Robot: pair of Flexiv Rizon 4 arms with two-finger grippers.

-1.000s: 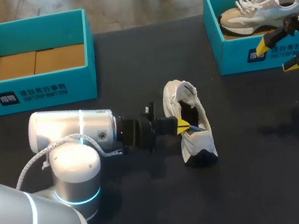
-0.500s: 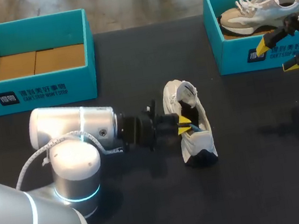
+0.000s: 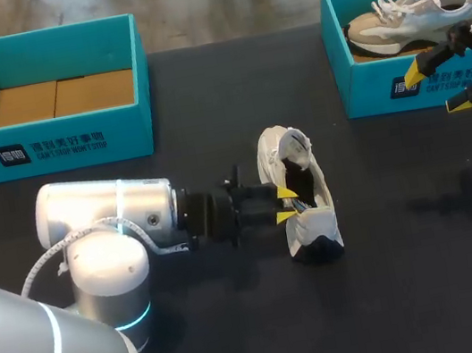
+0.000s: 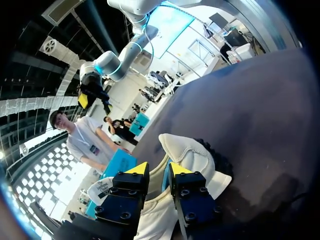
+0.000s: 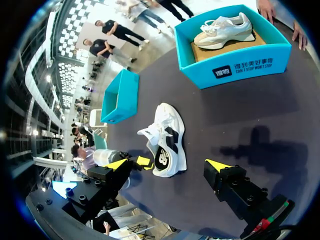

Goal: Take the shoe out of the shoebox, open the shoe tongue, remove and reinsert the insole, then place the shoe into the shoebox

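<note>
- The left shoebox (image 3: 50, 149), teal, sits at the counter's (image 3: 204, 91) far left corner; inside it lies only a brown cardboard liner (image 3: 60, 97).
- The left arm (image 3: 107, 221) lies low across the counter, and the left end effector (image 3: 286, 204) is at the collar of the shoe (image 3: 310, 226) — I cannot tell whether it is clamped on the collar or merely beside it.
- The shoe, white with dark panels, lies on the counter near the middle, outside both boxes.
- The right shoebox (image 3: 376, 90), also teal, holds a second shoe (image 3: 413, 15), beige and white, on brown cardboard.
- The right end effector (image 3: 439, 89) hangs by that box's front wall — fingers well apart, holding nothing.
</note>
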